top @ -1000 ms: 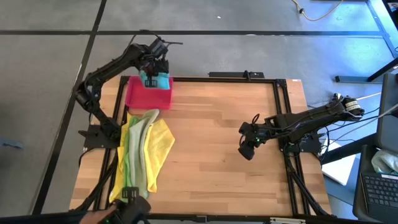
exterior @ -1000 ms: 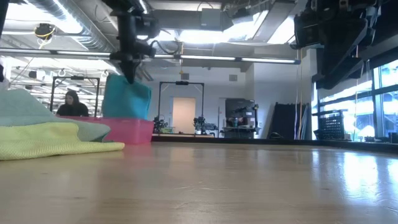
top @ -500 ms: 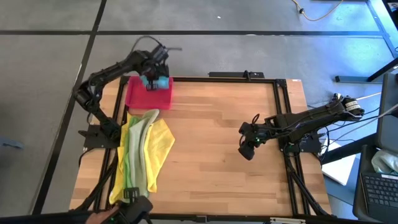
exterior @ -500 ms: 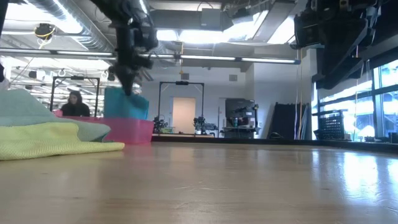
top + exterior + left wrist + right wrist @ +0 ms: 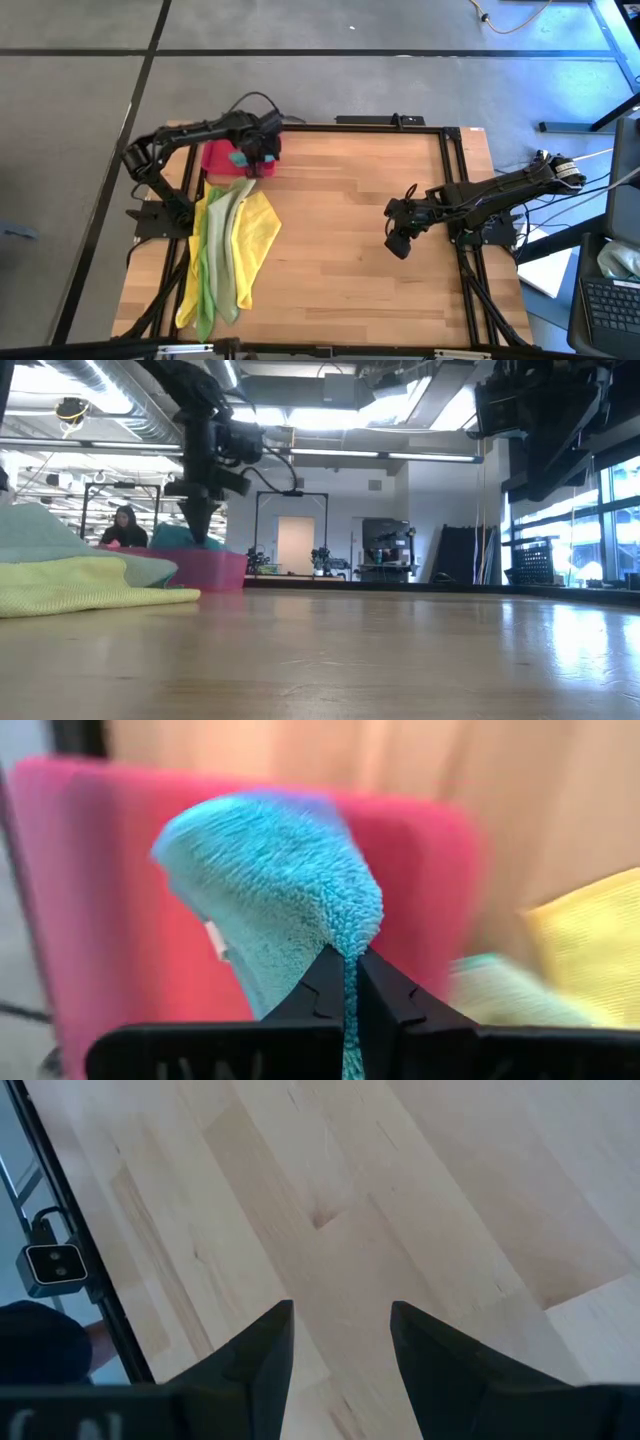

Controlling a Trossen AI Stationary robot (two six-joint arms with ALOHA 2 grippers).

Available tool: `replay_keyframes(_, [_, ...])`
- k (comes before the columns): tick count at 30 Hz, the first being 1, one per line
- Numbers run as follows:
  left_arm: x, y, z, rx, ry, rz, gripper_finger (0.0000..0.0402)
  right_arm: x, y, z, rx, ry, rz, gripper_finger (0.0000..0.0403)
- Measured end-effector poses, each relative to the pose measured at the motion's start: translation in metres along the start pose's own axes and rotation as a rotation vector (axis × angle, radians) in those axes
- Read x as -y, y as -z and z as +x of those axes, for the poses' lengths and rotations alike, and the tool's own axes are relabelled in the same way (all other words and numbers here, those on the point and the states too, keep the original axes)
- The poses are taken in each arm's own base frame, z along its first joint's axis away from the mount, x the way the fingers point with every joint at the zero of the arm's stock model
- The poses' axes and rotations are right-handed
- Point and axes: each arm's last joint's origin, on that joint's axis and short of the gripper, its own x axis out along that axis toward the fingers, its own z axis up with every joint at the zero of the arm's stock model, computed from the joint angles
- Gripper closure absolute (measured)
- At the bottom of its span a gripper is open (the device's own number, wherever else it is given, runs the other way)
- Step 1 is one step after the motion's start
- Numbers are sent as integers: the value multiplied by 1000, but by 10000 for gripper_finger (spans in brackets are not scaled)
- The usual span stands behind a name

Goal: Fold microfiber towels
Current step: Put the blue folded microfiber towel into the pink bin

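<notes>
A teal microfiber towel point(image 5: 280, 890) hangs bunched from my left gripper point(image 5: 257, 157) over the pink-red tray point(image 5: 215, 157) at the table's far left. In the low view its lower part point(image 5: 180, 538) sits inside the tray point(image 5: 215, 570), below the gripper point(image 5: 200, 520). A pile of yellow and green towels point(image 5: 232, 240) lies on the table along the left edge, just near of the tray. My right gripper point(image 5: 400, 243) hangs open over bare wood at the right, its fingers point(image 5: 270, 1350) apart with nothing between them. My left gripper pinches the teal towel's upper edge point(image 5: 348, 955) between its two shut fingers, which come from above and point steeply down. One layer or several, I cannot tell. The cloth bulges out slack below the fingers, and its lower part rests in the pink-red tray.
Bare wood point(image 5: 340, 220) spans the table's middle between the two arms. A dark metal frame point(image 5: 450, 160) runs along the table's edges. A small camera block point(image 5: 55, 1265) sits on the frame. A person point(image 5: 125, 525) shows in the room beyond the table.
My left gripper has gone down and toward the table's near edge, staying shut on the teal towel. The towel hung flat and clear above the tray; now it is lowered and slumped, its lower part in the tray.
</notes>
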Motion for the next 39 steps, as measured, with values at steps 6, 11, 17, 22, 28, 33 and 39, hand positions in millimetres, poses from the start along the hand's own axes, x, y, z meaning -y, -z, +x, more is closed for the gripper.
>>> replay_keyframes(6, [16, -7, -3, 19, 54, 24, 401, 0, 0, 0, -2, 3, -2, 231])
replay_keyframes(11, [5, 6, -1, -118, -50, -3, 401, 0, 0, 0, -2, 3, -9, 231])
replay_keyframes(17, [-25, 39, 3, -267, -82, -302, 401, 0, 0, 0, -1, 3, -18, 231])
replay_keyframes(22, [-46, 65, 2, -300, -88, -586, 401, 0, 0, 0, 0, 4, -18, 231])
replay_keyframes(28, [-60, 94, -27, -196, -171, -815, 401, 0, 0, 0, 6, 8, -22, 231])
replay_keyframes(33, [-58, 95, -43, -129, -228, -829, 401, 1, -1, 0, 22, 19, -31, 231])
replay_keyframes(39, [-57, 83, -34, -118, -209, -838, 401, 0, 0, 0, 13, 13, -47, 231])
